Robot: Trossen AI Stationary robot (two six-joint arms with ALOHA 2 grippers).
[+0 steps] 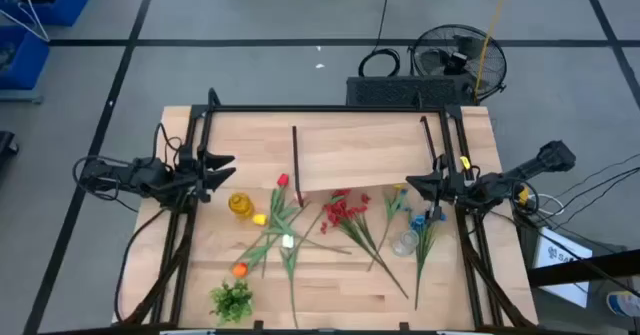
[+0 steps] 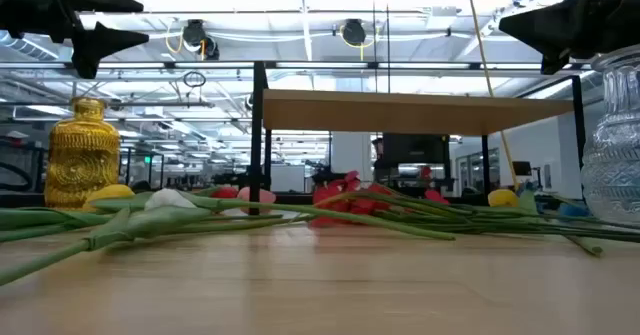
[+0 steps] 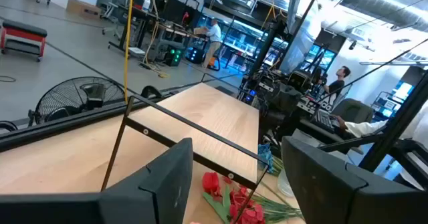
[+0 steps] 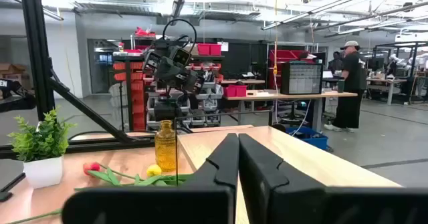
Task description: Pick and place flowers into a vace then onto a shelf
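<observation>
- Hovering at the left edge of the worktop (image 1: 330, 295), my left gripper (image 1: 222, 165) has its jaws spread wide with nothing between them; it hangs above the yellow glass vase (image 1: 240, 205).
- My right gripper (image 1: 418, 184) waits over the right side of the worktop, jaws pressed together and empty, pointing in towards the middle.
- The flowers (image 1: 300, 225) lie loose and flat on the worktop between my two grippers, stems crossing one another, none of them in a vase.
- Among them I see a red tulip (image 1: 282, 181) nearest the shelf, a yellow tulip (image 1: 260, 218) just beside the yellow vase, a white tulip (image 1: 288, 241) and an orange tulip (image 1: 240, 269) nearer the front.
- A red berry spray (image 1: 343, 208) lies at the middle, partly under the shelf's front edge, with blue blossoms (image 1: 425, 218) and a second yellow bloom (image 1: 401, 188) over to the right.
- A clear glass vase (image 1: 404, 242) stands upright among the right-hand stems, below my right gripper; in the low view it shows at the right edge (image 2: 615, 160).
- The shelf (image 1: 360, 155), a light-wood plank on thin black legs, stands at the back of the worktop with nothing on top of it.
- A small leafy plant in a white pot (image 1: 232, 301) sits at the front left corner, apart from the flowers.
- People stand at benches in the room beyond, one in dark clothes (image 4: 351, 83) by a screen.
</observation>
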